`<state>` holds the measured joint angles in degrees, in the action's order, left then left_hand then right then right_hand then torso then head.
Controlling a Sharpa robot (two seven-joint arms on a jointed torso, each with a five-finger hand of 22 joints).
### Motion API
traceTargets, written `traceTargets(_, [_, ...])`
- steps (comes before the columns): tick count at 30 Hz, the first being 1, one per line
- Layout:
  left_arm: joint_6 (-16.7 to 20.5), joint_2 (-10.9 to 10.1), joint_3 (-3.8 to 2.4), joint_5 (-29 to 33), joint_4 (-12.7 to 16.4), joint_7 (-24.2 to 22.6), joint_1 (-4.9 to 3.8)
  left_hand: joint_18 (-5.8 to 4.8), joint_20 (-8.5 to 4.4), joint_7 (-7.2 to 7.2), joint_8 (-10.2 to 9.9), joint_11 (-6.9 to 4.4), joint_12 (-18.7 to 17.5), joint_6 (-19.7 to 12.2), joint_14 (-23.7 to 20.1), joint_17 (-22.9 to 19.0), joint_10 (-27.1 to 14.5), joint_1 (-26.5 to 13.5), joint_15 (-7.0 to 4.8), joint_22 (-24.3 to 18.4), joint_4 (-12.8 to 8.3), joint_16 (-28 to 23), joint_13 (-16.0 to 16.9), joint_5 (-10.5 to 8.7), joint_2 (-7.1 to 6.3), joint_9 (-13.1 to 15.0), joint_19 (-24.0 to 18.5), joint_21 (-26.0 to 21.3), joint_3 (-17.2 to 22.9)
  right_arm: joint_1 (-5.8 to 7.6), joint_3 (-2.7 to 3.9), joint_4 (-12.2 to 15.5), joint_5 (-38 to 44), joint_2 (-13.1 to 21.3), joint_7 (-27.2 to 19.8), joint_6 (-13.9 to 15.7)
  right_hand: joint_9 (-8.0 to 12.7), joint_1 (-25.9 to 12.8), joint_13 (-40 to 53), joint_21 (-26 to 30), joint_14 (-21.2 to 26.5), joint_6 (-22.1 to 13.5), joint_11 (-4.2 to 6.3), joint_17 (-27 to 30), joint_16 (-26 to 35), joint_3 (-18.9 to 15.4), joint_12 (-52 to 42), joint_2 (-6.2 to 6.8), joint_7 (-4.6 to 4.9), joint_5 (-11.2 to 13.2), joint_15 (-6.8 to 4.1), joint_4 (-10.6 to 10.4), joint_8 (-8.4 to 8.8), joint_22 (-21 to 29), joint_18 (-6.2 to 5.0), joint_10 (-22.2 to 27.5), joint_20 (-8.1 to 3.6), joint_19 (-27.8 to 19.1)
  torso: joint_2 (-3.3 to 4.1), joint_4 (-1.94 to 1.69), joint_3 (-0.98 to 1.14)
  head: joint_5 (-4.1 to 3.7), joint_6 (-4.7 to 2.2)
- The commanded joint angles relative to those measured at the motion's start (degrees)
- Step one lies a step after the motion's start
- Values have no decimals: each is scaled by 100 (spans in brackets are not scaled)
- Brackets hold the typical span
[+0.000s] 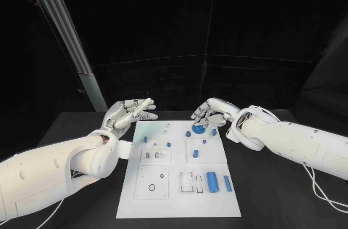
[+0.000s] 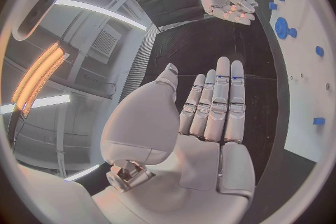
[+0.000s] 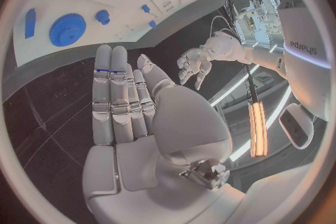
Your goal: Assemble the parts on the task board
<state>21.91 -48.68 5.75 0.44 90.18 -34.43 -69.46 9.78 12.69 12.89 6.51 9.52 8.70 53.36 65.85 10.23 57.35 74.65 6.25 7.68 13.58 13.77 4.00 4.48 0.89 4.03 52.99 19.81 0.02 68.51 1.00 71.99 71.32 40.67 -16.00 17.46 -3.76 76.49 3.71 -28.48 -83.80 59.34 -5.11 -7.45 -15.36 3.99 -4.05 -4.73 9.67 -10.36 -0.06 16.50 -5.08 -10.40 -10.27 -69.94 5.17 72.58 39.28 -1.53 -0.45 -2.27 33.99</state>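
Observation:
The white task board [image 1: 163, 189] lies in the middle of the black table. On it are several blue parts: a round gear [image 1: 197, 129] near the far edge, a big cylinder [image 1: 212, 181] and a thinner one [image 1: 227, 183] at the near right. My left hand [image 1: 129, 113] hovers off the board's far left corner, fingers straight and apart, holding nothing. My right hand [image 1: 211, 113] hangs just beyond the gear, also empty. The left wrist view shows the flat palm [image 2: 210, 117] and the gear [image 2: 283, 28]. In the right wrist view my open hand [image 3: 133, 106] faces the gear [image 3: 68, 29].
Small blue pegs [image 1: 145, 138] [image 1: 168, 144] [image 1: 195, 152] dot the board's middle, beside cut-out slots [image 1: 186, 182]. A grey post [image 1: 80, 63] rises behind the table's far left. Bare black table [image 1: 275, 199] flanks the board on both sides.

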Motion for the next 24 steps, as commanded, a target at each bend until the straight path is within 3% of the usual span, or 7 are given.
traceTargets(1, [-314, -30, -2, -152, 132, 33, -16, 82, 7, -7, 16, 3, 21, 40, 30, 8, 44, 58, 3, -10, -40, -41, 6, -24, 14, -7, 41, -7, -9, 34, 7, 9, 1559, -70, 668, -208, -2, -60, 5, -295, -300, 48, 19, -267, -545, 104, 51, 75, -5, -38, -58, 1, 89, -154, -7, -12, -77, 176, 155, -75, -22, -61, -18])
traceTargets(3, [-335, -51, -2, -154, 199, 43, -17, 81, 7, -6, 14, 4, 19, 42, 25, 10, 47, 60, 4, -14, -43, -49, 5, -24, 16, -8, 41, -12, -10, 47, 8, 23, 1815, -111, 822, -265, -1, -116, 4, -463, -280, 51, 10, -457, -934, 168, 48, 112, -18, -62, -66, 2, 124, -247, -7, 43, -93, 238, 209, -95, -32, -85, -38])
traceTargets(4, [-349, -55, -2, -155, 221, 48, -17, 79, 7, -6, 10, 5, 16, 44, 17, 13, 50, 62, 7, -20, -47, -62, 4, -23, 19, -10, 39, -19, -11, 52, 9, 24, 1924, -134, 903, -284, -1, -183, -4, -582, -249, 51, -12, -752, -1510, 212, 57, 118, -46, -52, -137, -14, 138, -314, 30, 142, -63, 277, 226, -100, -36, -93, -40])
traceTargets(5, [-363, -55, -2, -156, 235, 54, -17, 79, 7, -6, 10, 5, 15, 45, 16, 14, 50, 63, 8, -21, -48, -64, 4, -23, 20, -10, 39, -21, -12, 56, 9, 25, 2023, -156, 979, -298, -1, -194, 4, -622, -271, 48, 7, -861, -1679, 250, 46, 128, -20, -49, -80, -3, 138, -339, 1, 129, -93, 250, 240, -106, -38, -96, -29])
traceTargets(9, [-400, -55, -2, -157, 270, 78, -18, 77, 8, -6, 6, 6, 11, 49, 6, 17, 55, 67, 10, -29, -53, -80, 3, -22, 29, -11, 36, -31, -11, 79, 10, 34, 2303, -210, 1203, -351, 3, -292, -11, -837, -239, -25, -4, -1146, -2067, 347, 61, 169, -21, -5, -57, -16, 145, -459, -1, 320, -79, 319, 296, -135, -51, -157, -34])
traceTargets(17, [-447, -58, -3, -158, 308, 109, -23, 76, 10, -6, 3, 6, 8, 55, -4, 20, 60, 71, 13, -37, -58, -97, 1, -22, 37, -13, 33, -41, -11, 124, 12, 60, 2593, -282, 1401, -421, -2, -395, 0, -1271, -161, -111, -16, -1787, -2792, 546, 49, 234, -23, 24, -41, -20, 139, -709, 1, 452, -32, 398, 385, -155, -62, -163, -74])
traceTargets(24, [-477, -67, -3, -158, 337, 136, -33, 75, 11, -5, -3, 8, 1, 56, -14, 23, 59, 74, 16, -44, -64, -113, -1, -23, 42, -15, 31, -51, -13, 152, 12, 92, 2719, -313, 1498, -615, -5, -407, 1, -1574, -145, -114, -29, -2537, -3494, 722, 45, 249, -17, 60, -29, -19, 132, -928, 2, 484, -15, 354, 435, -164, -74, -171, -65])
